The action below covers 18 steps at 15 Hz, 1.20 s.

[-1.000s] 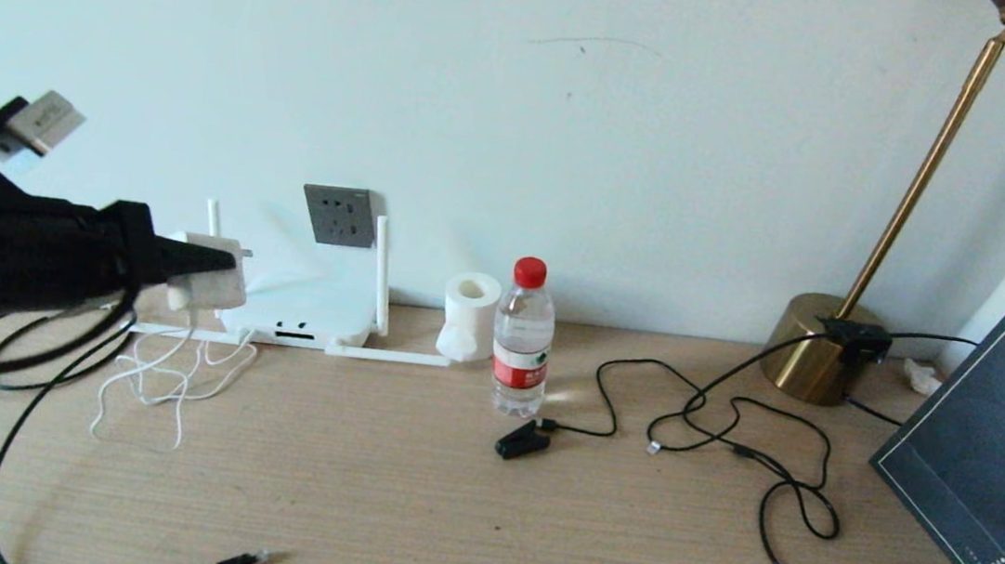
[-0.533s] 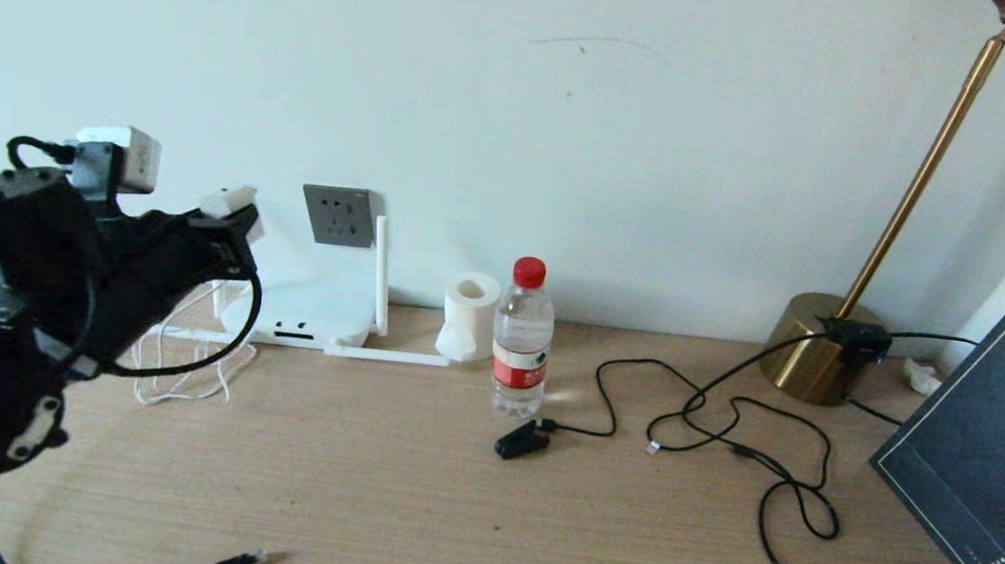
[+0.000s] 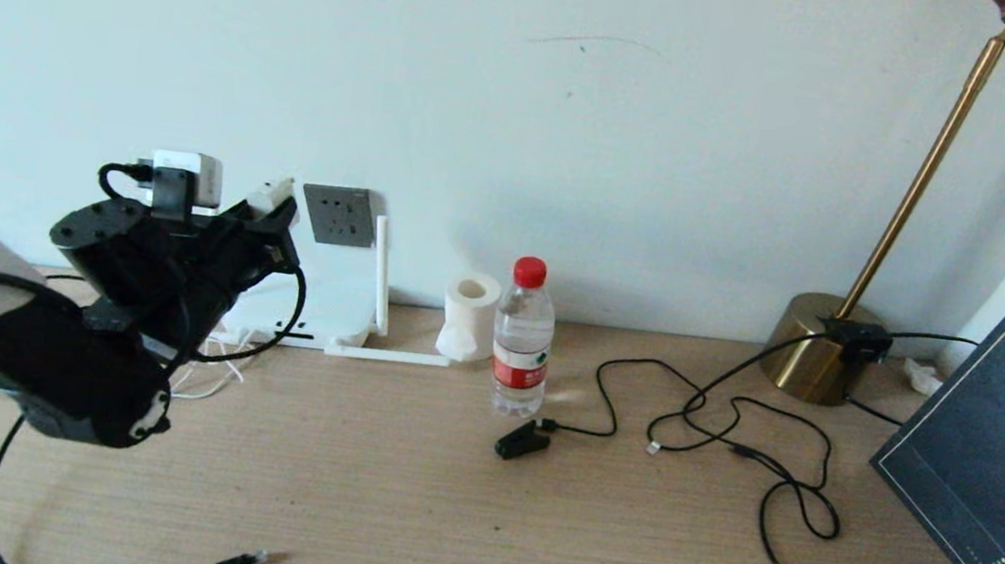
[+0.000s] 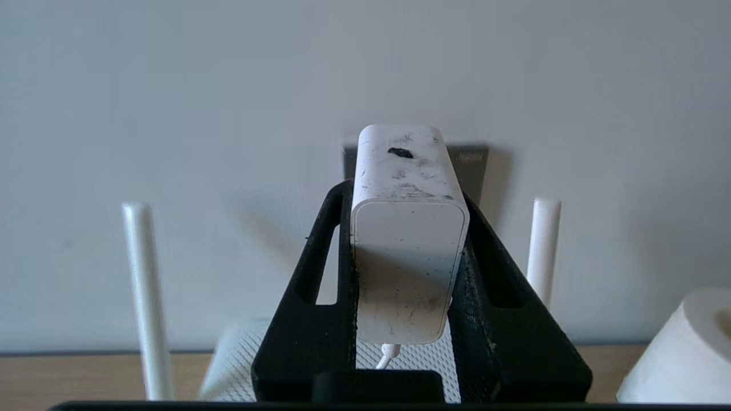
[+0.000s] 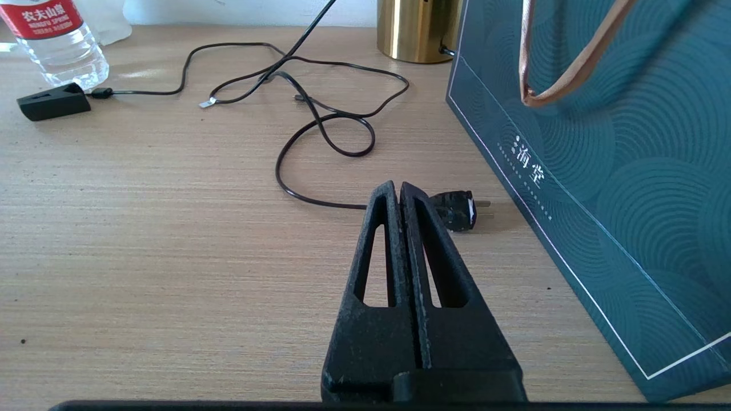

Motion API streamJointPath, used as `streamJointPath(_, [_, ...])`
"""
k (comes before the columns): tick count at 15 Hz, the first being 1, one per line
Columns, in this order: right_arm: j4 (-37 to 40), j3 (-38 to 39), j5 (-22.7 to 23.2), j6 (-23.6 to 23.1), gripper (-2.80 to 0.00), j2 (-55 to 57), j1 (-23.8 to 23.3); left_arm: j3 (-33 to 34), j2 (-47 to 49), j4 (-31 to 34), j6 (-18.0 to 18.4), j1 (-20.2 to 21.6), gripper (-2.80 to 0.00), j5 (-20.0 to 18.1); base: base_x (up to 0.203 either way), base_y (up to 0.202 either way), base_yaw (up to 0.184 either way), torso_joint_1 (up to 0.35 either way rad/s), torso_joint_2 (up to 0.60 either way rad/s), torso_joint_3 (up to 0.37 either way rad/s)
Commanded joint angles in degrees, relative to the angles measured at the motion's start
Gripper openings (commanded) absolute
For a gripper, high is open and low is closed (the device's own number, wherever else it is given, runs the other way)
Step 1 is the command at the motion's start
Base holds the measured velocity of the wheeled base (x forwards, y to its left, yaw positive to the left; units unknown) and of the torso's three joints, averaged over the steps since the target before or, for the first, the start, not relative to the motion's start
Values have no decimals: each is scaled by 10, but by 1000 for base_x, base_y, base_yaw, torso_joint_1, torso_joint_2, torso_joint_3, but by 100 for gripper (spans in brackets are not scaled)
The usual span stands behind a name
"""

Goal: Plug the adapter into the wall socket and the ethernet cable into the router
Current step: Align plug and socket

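Observation:
My left gripper (image 3: 275, 205) is shut on the white adapter (image 3: 269, 194), holding it in the air just left of the dark grey wall socket (image 3: 339, 214). In the left wrist view the adapter (image 4: 406, 228) sits squeezed between both black fingers (image 4: 320, 274), its thin white cord hanging below, and the socket (image 4: 473, 164) peeks out behind it. The white router (image 3: 332, 306) lies under the socket, with antennas upright (image 4: 145, 297). The ethernet cable's plug (image 3: 244, 561) lies on the desk's front left. My right gripper (image 5: 397, 191) hovers shut and empty over the desk.
A water bottle (image 3: 522, 340), a paper roll (image 3: 469, 314) and a black clip (image 3: 521, 438) on thin wire stand mid-desk. A brass lamp base (image 3: 818, 348) and a dark teal bag (image 3: 997, 465) fill the right. A chunky black plug (image 5: 457, 210) lies beside my right gripper.
My left arm has swung right and towards the wall, carrying the adapter from left of the router up to the socket's left edge. The adapter now points at the wall.

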Motion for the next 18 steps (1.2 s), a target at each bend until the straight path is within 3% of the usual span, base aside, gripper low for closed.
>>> streamJointPath(1, [0,0,0,-1,-280,1,0,-8,24,-5,0,-3,-280,0,0,0,0,0,0,0])
streamJointPath(10, [0,0,0,0,-280,0,0,-91,97,-5,-16,-3,-280,5,0,0,0,0,0,0])
streamJointPath(18, [0,0,0,0,-280,0,0,-102,109,-16,-23,-3,-280,2,0,0,0,0,0,0])
